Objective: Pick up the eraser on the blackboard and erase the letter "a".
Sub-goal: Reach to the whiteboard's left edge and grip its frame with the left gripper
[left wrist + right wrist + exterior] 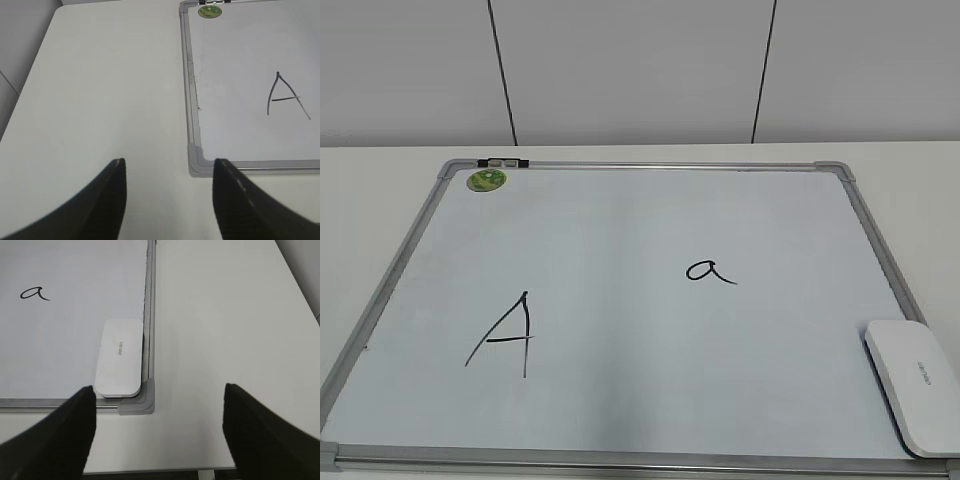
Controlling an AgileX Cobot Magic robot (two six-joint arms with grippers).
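Observation:
The blackboard (620,230) is a white board with a silver frame lying flat on the table. The letter "a" (709,271) is written right of centre; it also shows in the right wrist view (34,293). The white eraser (914,383) lies in the board's near right corner, also in the right wrist view (120,357). My right gripper (159,392) is open and empty, above the table just off that corner. My left gripper (169,165) is open and empty, near the board's near left corner (199,159). Neither gripper shows in the exterior view.
A large capital "A" (508,336) is written on the board's left half, also in the left wrist view (285,97). A round green sticker (487,180) and a small clip (503,161) sit at the far left corner. The table's near edge (150,472) is below the right gripper.

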